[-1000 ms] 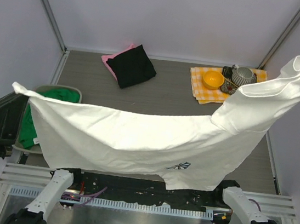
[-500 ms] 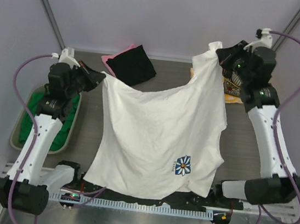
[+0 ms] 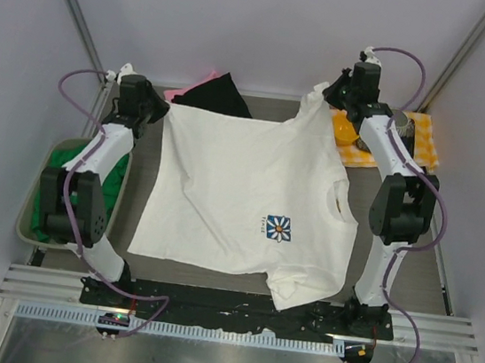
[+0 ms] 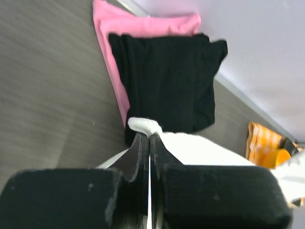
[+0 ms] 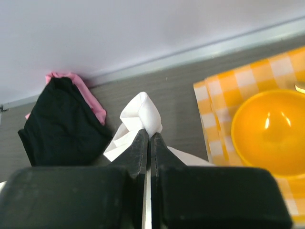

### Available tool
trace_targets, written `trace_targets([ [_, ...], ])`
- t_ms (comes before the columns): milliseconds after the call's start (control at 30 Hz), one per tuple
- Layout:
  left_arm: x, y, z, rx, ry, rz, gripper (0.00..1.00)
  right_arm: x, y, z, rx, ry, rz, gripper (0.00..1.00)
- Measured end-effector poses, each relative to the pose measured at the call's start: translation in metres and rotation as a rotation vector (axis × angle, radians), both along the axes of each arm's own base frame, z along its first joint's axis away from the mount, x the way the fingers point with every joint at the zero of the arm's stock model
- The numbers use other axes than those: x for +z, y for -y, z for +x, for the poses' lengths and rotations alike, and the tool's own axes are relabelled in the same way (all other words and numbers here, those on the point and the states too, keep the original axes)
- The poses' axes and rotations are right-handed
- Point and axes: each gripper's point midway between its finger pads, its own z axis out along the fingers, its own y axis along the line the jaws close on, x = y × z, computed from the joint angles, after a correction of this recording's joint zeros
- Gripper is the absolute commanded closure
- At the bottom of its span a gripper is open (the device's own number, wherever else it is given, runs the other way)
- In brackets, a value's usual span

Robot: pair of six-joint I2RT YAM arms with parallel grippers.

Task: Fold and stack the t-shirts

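A white t-shirt (image 3: 240, 199) with a blue daisy print (image 3: 278, 229) is stretched over the table, print up. My left gripper (image 3: 158, 109) is shut on its far-left corner (image 4: 145, 126). My right gripper (image 3: 329, 99) is shut on its far-right corner (image 5: 143, 117). Behind the shirt lies a folded black t-shirt (image 3: 213, 97) on a pink one (image 3: 187, 92); both show in the left wrist view, black (image 4: 167, 81) over pink (image 4: 143, 26). A green t-shirt (image 3: 82, 174) lies in the bin at left.
A grey-green bin (image 3: 35, 208) stands at the table's left edge. An orange-and-white checked cloth (image 3: 418, 142) at the back right carries an orange bowl (image 5: 271, 136) and a grey cup (image 3: 402, 126). The shirt's near edge mostly stops short of the black rail (image 3: 235, 306).
Both arms have swung from held high near the camera out to the far side of the table, and the white t-shirt has gone from hanging stretched in the air to spread low over the table.
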Motion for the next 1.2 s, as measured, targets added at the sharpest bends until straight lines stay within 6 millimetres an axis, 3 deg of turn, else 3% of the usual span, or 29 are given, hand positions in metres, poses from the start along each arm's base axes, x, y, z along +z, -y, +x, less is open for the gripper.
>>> trace_targets([
  [100, -0.006, -0.009, 0.033, 0.028, 0.006, 0.021, 1.00, 0.008, -0.006, 0.023, 0.005, 0.050, -0.009, 0.99],
  [200, -0.009, -0.016, 0.053, 0.043, 0.007, 0.037, 1.00, 0.018, -0.011, 0.042, 0.007, 0.100, -0.026, 0.99],
  [500, 0.010, -0.047, 0.092, 0.103, 0.058, 0.075, 1.00, 0.039, -0.049, 0.070, 0.053, 0.207, -0.080, 0.99],
  [567, 0.019, -0.057, 0.101, 0.122, 0.079, 0.083, 1.00, 0.045, -0.059, 0.075, 0.061, 0.231, -0.087, 0.88],
  [600, 0.023, -0.060, 0.105, 0.130, 0.084, 0.087, 0.86, 0.046, -0.064, 0.079, 0.065, 0.241, -0.089, 0.64],
  [633, 0.025, -0.063, 0.109, 0.139, 0.088, 0.091, 0.62, 0.047, -0.069, 0.082, 0.071, 0.251, -0.091, 0.39],
  [667, 0.026, -0.066, 0.113, 0.145, 0.089, 0.098, 0.34, 0.046, -0.074, 0.085, 0.077, 0.258, -0.090, 0.15],
  [700, 0.025, -0.069, 0.117, 0.150, 0.086, 0.107, 0.01, 0.043, -0.078, 0.086, 0.081, 0.256, -0.092, 0.04],
  [767, 0.021, -0.072, 0.120, 0.159, 0.072, 0.117, 0.00, 0.033, -0.082, 0.086, 0.086, 0.239, -0.109, 0.04],
  [867, 0.011, -0.074, 0.116, 0.168, 0.028, 0.117, 0.00, 0.011, -0.080, 0.080, 0.073, 0.201, -0.149, 0.03],
  [1000, 0.008, -0.070, 0.093, 0.172, -0.022, 0.127, 0.00, -0.013, -0.068, 0.051, 0.041, 0.109, -0.243, 0.02],
  [1100, 0.020, -0.055, 0.054, 0.156, -0.054, 0.139, 0.00, 0.004, -0.060, 0.015, 0.023, 0.077, -0.308, 0.01],
  [1200, 0.056, -0.025, 0.010, 0.109, -0.026, 0.139, 0.00, 0.038, -0.060, -0.043, 0.034, 0.076, -0.323, 0.01],
])
